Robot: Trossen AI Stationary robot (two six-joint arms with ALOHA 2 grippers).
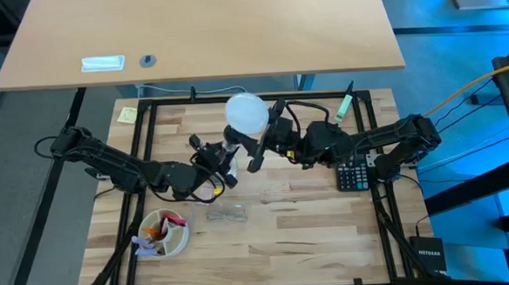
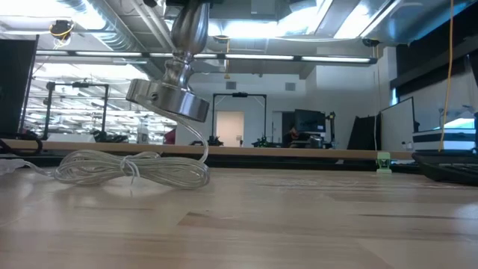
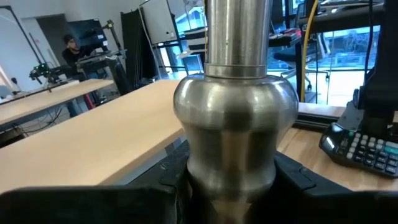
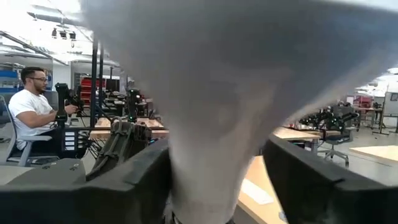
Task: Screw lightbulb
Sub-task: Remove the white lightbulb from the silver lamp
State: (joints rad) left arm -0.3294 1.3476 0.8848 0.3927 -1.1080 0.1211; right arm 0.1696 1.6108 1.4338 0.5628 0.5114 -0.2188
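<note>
The butcher-block table carried both arms at mid-table. The left gripper was clamped on the polished, bulbous steel stand, lifted and tilted. The matte white lightbulb sat above it, its neck between the right gripper's fingers; grip undeterminable. A clear cord lay coiled.

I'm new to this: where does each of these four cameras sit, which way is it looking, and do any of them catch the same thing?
High view: above the table, looking straight down on both arms, the lightbulb and calculator.
Low view: at tabletop height, looking level across; the stand hangs lifted over a coiled cord.
Left wrist view: on the left arm; its left gripper clamps the stand.
Right wrist view: on the right arm; its right gripper flanks the lightbulb's neck.
Shared: low and left wrist views show the stand.
</note>
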